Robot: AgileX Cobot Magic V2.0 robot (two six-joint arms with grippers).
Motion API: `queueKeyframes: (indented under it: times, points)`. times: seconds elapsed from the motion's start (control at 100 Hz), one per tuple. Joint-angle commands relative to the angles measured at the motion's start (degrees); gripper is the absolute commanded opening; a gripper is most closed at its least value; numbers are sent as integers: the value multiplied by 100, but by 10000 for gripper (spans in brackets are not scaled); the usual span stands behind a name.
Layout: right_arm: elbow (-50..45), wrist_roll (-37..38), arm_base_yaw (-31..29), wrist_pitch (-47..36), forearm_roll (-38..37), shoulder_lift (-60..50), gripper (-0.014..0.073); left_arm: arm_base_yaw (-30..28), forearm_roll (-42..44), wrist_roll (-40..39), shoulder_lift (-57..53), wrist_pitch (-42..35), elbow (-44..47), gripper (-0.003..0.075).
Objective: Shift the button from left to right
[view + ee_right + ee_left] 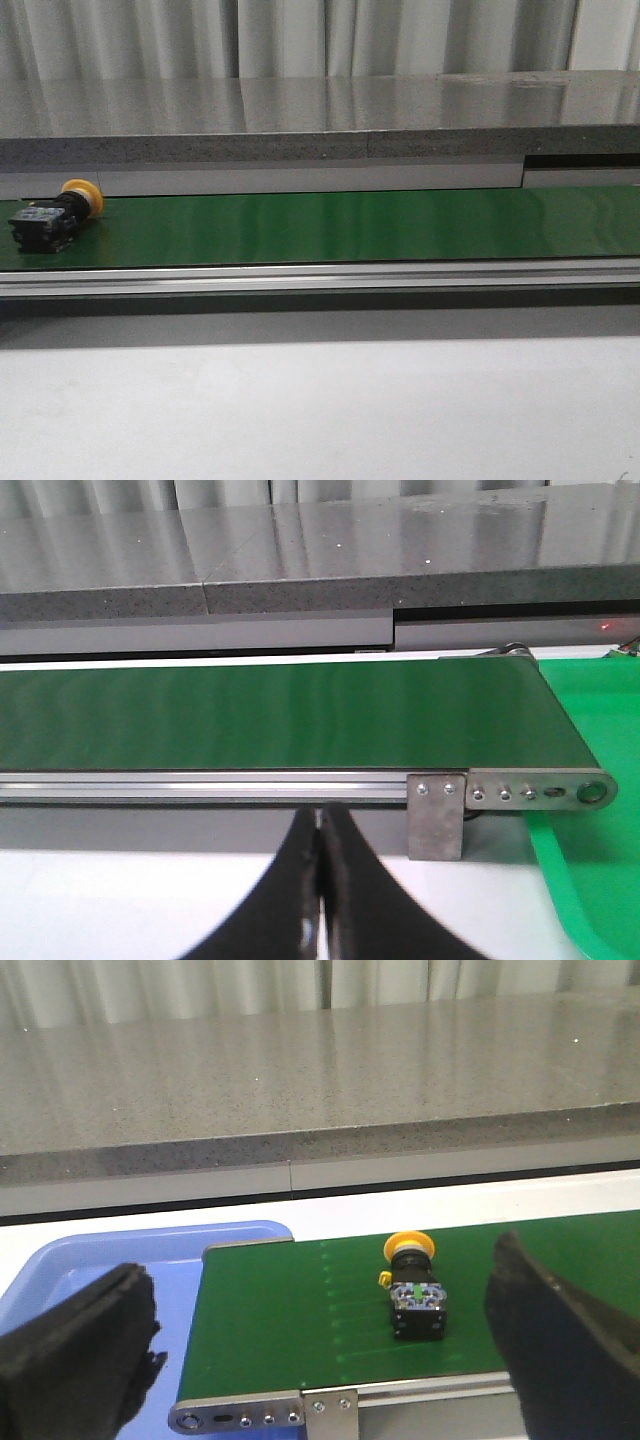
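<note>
Green belt (350, 225) carries button (55, 213); left pincer (320, 1350) agape.

Yellow-capped button (55, 212) sideways on belt's left end

Button (55, 212) lies on its side on conveyor belt (350, 225), at belt's far left end, cap toward rear, body toward front. Belt runs left to right across front view. Aluminium side rail (320, 278) along belt's front edge. Stone ledge (320, 120) behind belt, full width. Worktop (320, 410) in front of rail. Tray (90, 1260) off belt's left end. Second tray (590, 880) off belt's right end. Left gripper (320, 1350) before belt's left end, fingers either side of button. Right gripper (320, 880) before rail, near belt's right end.
</note>
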State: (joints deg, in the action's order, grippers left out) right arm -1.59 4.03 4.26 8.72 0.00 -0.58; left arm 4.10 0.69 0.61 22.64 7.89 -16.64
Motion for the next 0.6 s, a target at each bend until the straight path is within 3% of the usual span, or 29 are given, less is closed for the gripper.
queueKeyframes:
  times: [0.0, 0.42, 0.52, 0.59]
  points:
    - [100, 5, 19, -496, 0, -86, -68, 41, -31, 9, -408, -597, 183, 638]
    - [100, 5, 19, -496, 0, -86, -68, 41, -31, 9, -785, -843, 559, 629]
    - [100, 5, 19, -496, 0, -86, -68, 41, -31, 9, -785, -968, 559, 545]
    - [100, 5, 19, -496, 0, -86, -68, 41, -31, 9, -785, -1007, 559, 435]
